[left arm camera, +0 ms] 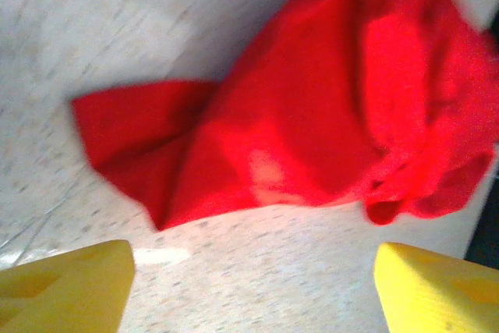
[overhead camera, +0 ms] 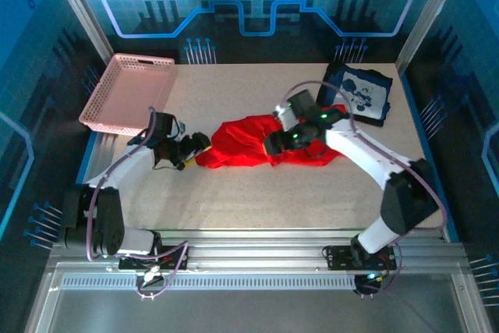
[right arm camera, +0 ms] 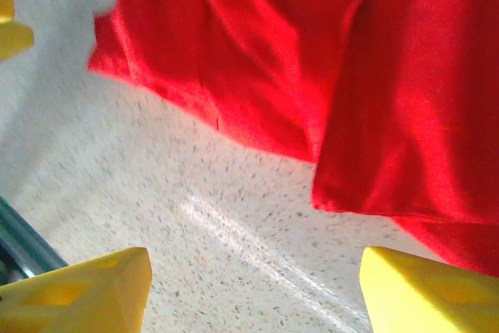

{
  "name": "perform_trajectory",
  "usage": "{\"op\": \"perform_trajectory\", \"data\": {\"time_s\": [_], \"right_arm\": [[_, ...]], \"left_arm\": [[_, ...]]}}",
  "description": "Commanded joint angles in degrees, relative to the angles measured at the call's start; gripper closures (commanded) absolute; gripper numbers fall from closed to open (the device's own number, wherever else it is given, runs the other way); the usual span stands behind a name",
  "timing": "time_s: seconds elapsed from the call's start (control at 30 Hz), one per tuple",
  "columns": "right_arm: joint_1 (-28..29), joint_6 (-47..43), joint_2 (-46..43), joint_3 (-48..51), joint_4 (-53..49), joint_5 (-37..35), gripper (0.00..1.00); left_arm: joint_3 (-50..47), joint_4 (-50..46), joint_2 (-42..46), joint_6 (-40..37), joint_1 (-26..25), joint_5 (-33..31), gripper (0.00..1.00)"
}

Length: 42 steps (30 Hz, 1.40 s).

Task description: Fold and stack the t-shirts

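Lying crumpled at centre of desk [overhead camera: 234, 196]: red shirt [overhead camera: 248, 144]. Navy shirt [overhead camera: 363, 93] at far right corner. Left gripper [left arm camera: 253, 264], right gripper [right arm camera: 254, 272]: wide, empty.

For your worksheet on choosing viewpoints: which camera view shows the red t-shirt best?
Top external: the whole red t-shirt lies crumpled on the table. The left wrist view shows most of it, blurred; the right wrist view, close-up folds and an edge.

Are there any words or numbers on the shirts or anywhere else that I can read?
None can be read.
The navy t-shirt has a white-and-black picture, too small to show any letters.
The red t-shirt shows plain cloth, no writing.
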<state>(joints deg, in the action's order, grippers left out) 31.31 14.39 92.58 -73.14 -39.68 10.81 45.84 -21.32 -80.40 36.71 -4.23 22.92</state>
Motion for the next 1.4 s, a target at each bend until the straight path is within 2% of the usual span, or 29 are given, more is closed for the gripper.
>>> {"op": "perform_trajectory", "data": {"time_s": [0.0, 0.13, 0.4, 0.9, 0.97, 1.07, 1.2, 1.23, 1.3, 1.37], "right_arm": [[4.4, -3.3, 7.0, -2.8, -2.1, -6.6, 0.29], [8.1, -3.6, 13.7, -7.8, -6.7, -14.2, 0.31], [9.1, 0.2, 14.8, -8.1, -9.1, -22.0, 0.33], [11.1, 3.6, 18.3, -7.9, -8.0, -26.8, 0.4], [11.1, 3.8, 19.6, -8.5, -8.2, -27.4, 0.44], [11.0, 4.7, 21.3, -9.4, -8.4, -28.8, 0.56], [10.0, 6.5, 20.9, -10.5, -9.0, -30.7, 0.9], [9.8, 6.7, 19.8, -10.6, -9.2, -31.0, 0.96], [9.3, 6.9, 16.2, -11.2, -10.0, -31.5, 1.0], [8.5, 6.7, 12.7, -12.0, -11.0, -31.3, 1.0]], "left_arm": [[-0.5, 1.4, -3.6, -0.6, 0.4, 0.8, 0.28], [-1.1, 3.0, -5.9, -1.3, 0.2, 0.1, 0.34], [-2.0, 6.9, -8.2, -0.8, -0.7, -0.2, 0.36], [-0.3, 15.1, -17.1, 2.8, -1.4, -2.1, 0.45], [0.3, 15.7, -18.4, 2.8, -1.4, -2.2, 0.48], [1.1, 15.9, -20.1, 2.9, -1.4, -2.0, 0.58], [1.9, 14.2, -19.7, 2.3, -1.3, -2.3, 0.82], [2.1, 13.5, -18.9, 2.2, -1.2, -2.2, 0.88], [2.8, 11.8, -15.9, 2.0, -1.2, -2.2, 0.98], [4.2, 9.2, -12.4, 1.6, -1.2, -2.2, 1.0]]}}
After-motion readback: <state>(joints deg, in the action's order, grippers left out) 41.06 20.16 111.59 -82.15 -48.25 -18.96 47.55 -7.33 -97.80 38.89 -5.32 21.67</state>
